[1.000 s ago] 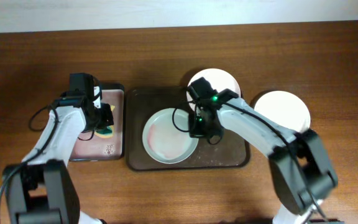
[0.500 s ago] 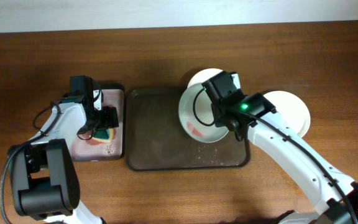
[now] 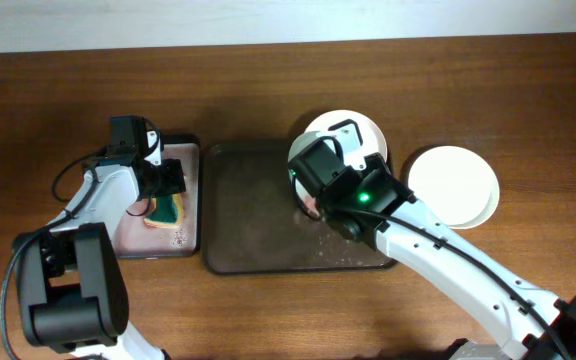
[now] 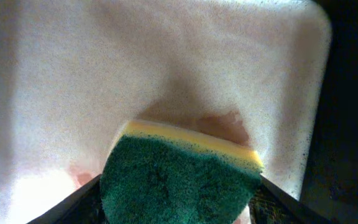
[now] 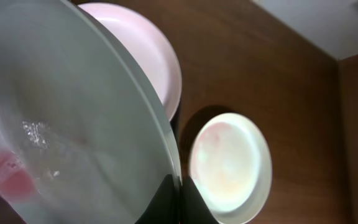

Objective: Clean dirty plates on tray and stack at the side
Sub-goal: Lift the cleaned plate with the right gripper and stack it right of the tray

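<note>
My right gripper [image 5: 179, 190] is shut on the rim of a pale green plate [image 5: 73, 124], which it holds tilted above the right part of the dark brown tray [image 3: 258, 230]. The plate carries a red smear [image 5: 8, 177]. From overhead the arm hides most of this plate [image 3: 306, 206]. A pinkish-white plate [image 3: 353, 128] lies at the tray's far right corner, and a white plate [image 3: 455, 185] lies on the table to the right. My left gripper [image 4: 178, 208] is over the small black tray [image 3: 128, 235], its fingers partly open and closing round a green and yellow sponge [image 4: 179, 180].
The small black tray with a pinkish inside [image 4: 166, 62] lies left of the brown tray and shows faint red stains. The brown tray's floor has wet specks. The right arm [image 3: 438, 255] crosses the tray's right front corner.
The green plate lay flat on the tray a second ago; my right gripper has lifted it, tilted it and carried it right. My left gripper opened and is now closing round the sponge.
</note>
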`<control>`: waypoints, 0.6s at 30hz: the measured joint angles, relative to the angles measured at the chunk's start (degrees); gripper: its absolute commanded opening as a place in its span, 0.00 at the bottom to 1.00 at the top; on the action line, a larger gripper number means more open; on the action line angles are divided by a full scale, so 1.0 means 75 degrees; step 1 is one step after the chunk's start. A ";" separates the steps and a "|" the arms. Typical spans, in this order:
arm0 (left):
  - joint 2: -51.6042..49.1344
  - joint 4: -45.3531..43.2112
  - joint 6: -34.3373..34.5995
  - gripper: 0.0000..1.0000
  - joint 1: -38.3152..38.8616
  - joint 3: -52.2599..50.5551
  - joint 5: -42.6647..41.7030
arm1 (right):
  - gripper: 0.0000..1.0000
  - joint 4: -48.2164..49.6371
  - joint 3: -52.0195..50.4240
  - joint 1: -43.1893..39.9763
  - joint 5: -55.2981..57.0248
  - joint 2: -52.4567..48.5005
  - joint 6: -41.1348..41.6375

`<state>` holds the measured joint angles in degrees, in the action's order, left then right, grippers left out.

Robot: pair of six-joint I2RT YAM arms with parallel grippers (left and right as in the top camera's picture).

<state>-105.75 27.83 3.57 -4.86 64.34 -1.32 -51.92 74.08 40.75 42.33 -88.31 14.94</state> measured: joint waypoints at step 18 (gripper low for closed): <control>-0.0245 0.0484 -0.0073 0.89 -0.0012 0.0417 -0.0020 | 0.04 0.0009 0.0000 0.0017 0.0417 0.0000 -0.0009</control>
<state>-107.59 31.46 3.03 -4.95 67.46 -1.48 -51.86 74.08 40.88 45.45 -88.31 14.87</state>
